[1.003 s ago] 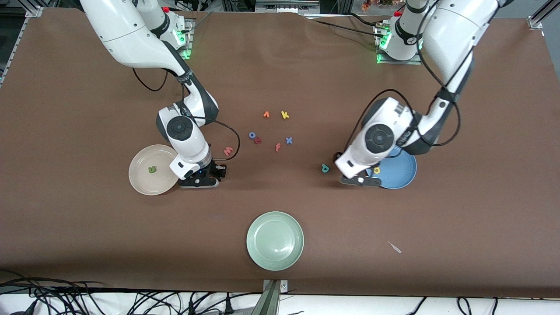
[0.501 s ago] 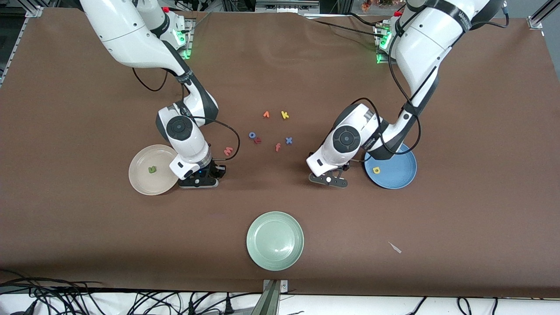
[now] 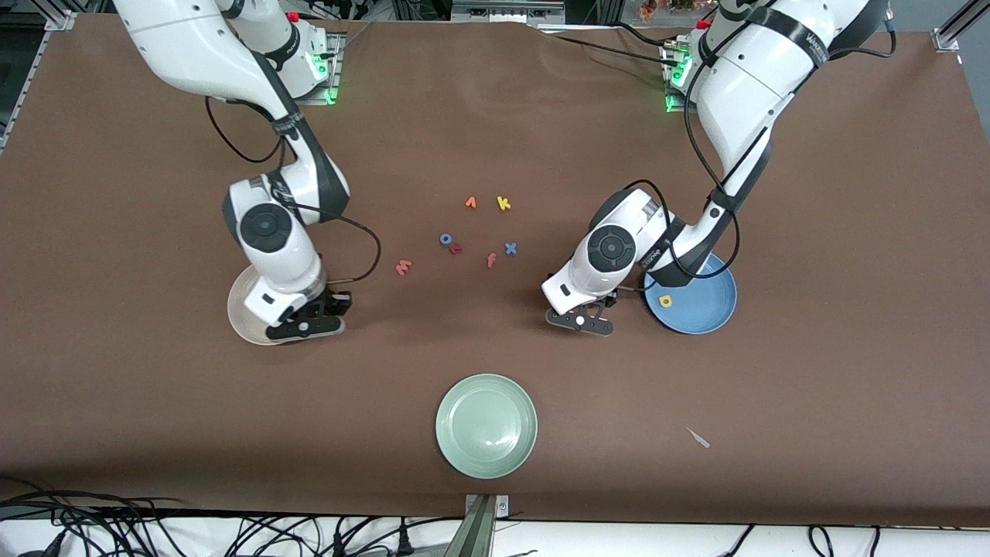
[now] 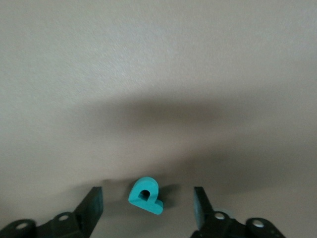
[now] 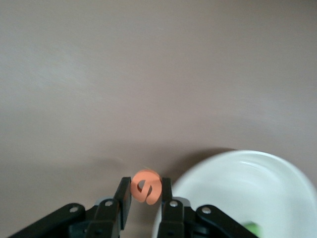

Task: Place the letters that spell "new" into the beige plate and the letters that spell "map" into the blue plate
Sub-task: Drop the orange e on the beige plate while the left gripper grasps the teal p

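Orange e [image 5: 146, 187] pinched by right claw [image 5: 145, 194] over beige plate [image 5: 237, 188] rim; left claw [image 4: 147, 208] spread around teal p [image 4: 145, 195].

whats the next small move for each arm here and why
Probably: the right gripper, shut on the orange e at the beige plate's rim, carries it over the plate and lets go. The left gripper straddles the teal p with fingers apart, so it should close.
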Controlling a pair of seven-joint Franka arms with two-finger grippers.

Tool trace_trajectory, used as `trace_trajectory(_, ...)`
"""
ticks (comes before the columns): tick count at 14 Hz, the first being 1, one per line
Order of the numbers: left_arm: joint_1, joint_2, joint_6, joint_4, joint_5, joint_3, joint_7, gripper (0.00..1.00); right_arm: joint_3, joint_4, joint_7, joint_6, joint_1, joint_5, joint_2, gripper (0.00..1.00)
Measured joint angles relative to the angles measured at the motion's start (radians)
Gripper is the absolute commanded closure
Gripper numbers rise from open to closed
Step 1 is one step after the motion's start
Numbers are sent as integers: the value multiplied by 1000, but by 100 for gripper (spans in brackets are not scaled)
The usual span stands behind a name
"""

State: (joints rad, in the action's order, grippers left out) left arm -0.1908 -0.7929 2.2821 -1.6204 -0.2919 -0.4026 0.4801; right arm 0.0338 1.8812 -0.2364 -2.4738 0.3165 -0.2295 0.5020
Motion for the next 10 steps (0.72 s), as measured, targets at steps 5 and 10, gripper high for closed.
trace_trajectory(5, -10, -13, 0, -1, -23, -1, 0, 89, 40, 304, 90, -131, -44, 0, -159, 58)
trace_trajectory(10, -7, -9, -24, 5, -28, 1, -3, 93, 52, 400, 101, -162, -51, 0, -233, 27)
